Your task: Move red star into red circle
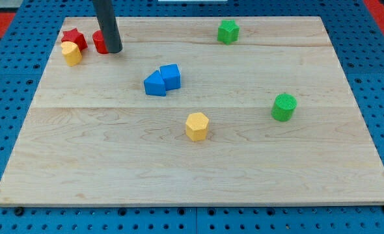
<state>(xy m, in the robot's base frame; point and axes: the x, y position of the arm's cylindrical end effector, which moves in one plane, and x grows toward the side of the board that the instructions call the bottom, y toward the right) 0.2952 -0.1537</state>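
The red star [73,38] lies near the board's top left corner. A yellow block [71,53] touches its lower side. The red circle [99,41] sits just to the star's right, with a small gap between them, and is partly hidden by the rod. My tip [113,49] rests on the board against the red circle's right side.
Two blue blocks [162,80] touch each other left of the board's middle. A yellow hexagon [196,126] lies below the middle. A green cylinder [284,106] is at the right and a green star-like block [228,31] near the top edge. The wooden board [192,162] lies on a blue pegboard.
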